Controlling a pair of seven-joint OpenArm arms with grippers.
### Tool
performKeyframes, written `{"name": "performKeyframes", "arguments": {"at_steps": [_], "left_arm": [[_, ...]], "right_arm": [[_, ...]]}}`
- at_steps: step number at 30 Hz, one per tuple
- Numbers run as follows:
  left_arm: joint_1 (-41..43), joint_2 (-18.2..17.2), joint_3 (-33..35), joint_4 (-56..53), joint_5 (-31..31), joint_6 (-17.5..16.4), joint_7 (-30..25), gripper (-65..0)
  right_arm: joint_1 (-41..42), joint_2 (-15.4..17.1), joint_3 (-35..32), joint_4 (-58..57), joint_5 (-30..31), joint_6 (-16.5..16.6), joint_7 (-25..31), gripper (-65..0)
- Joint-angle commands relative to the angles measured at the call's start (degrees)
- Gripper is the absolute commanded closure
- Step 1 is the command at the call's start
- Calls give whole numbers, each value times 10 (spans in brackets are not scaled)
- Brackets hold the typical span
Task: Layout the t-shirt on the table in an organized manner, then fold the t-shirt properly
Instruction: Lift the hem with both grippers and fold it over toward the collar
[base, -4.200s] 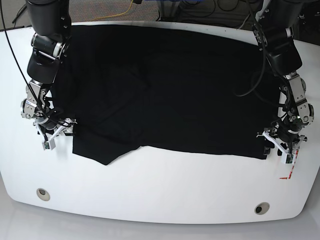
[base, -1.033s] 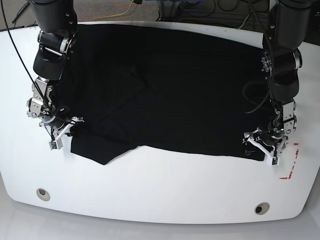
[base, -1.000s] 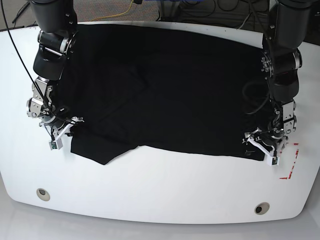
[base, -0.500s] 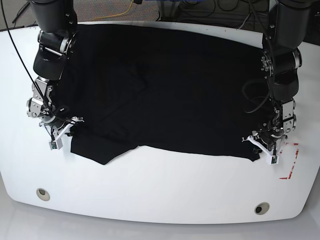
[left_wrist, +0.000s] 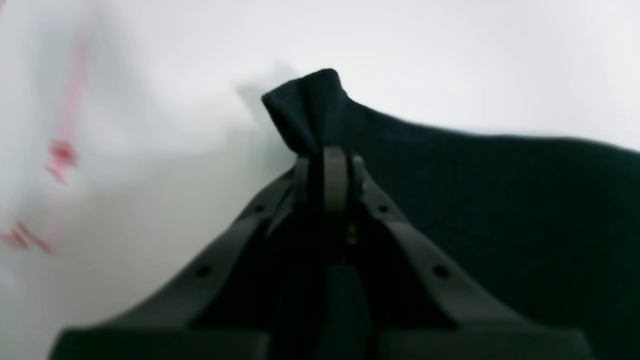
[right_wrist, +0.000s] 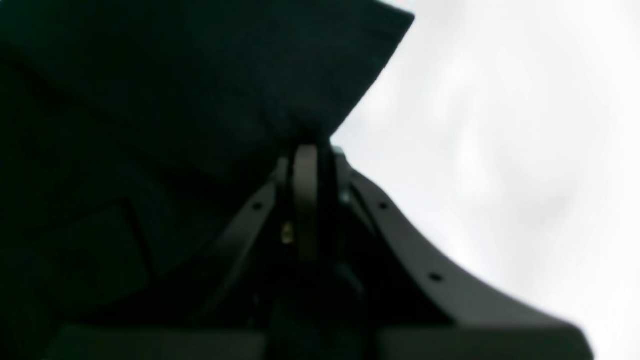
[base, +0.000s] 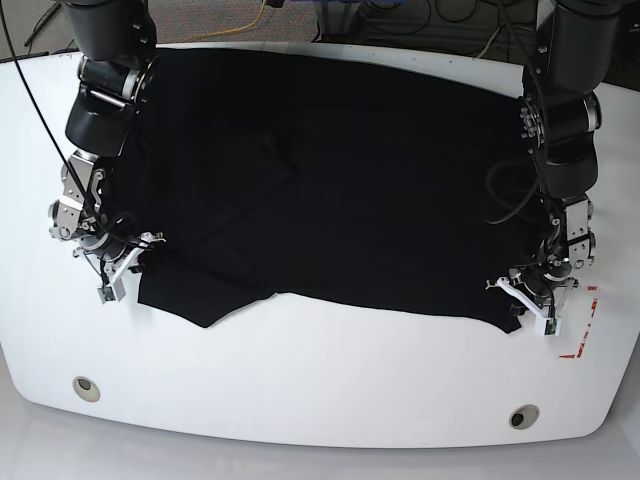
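Base view, from left to right: the right pincer (base: 118, 268) sits low at the left edge of the t-shirt (base: 340, 180), its fingers pressed together on the cloth at the garment's near-left corner. The black shirt lies spread over most of the white desk (base: 320, 380), reaching from the far edge down to about the middle, with a few soft wrinkles left of its centre and a wavy near hem that dips into a point at the lower left. Two round holes (base: 86, 387) are set in the desk near its front edge. On the right, the left pincer (base: 532, 305) is clamped on the shirt's near-right corner, just beside a red outline mark (base: 583, 325) on the desktop.

Left wrist view: the left pincer (left_wrist: 327, 155) is closed tight on a small bunched tuft of the black fabric (left_wrist: 310, 107), which sticks up past the fingertips above the white surface; blurred red marks (left_wrist: 60, 152) show at the left.

Right wrist view: the right pincer (right_wrist: 306, 150) is likewise pinched shut on the shirt's edge (right_wrist: 200, 75), with the cloth filling the left and the white desk (right_wrist: 500, 125) on the right.
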Motion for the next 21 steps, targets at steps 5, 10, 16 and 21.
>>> {"name": "performKeyframes", "arguments": {"at_steps": [5,10,16,21], "left_arm": [[27,-6,-1,91,-46,0,-11,0],[60,-8,-1,161,-81,-1,54,0],[120,-11,-1,260,-102,-1,103,0],[171,-11,-1,343,-102,-1,141,0]], "right_arm": [[15,1,2,98,6,1,-50,0],[-7,-2,2,167,6,1,-92,0],[-46,-5,2,238,6,1,-123,0],[-79,-17,2,287,6,1,-146,0]]}}
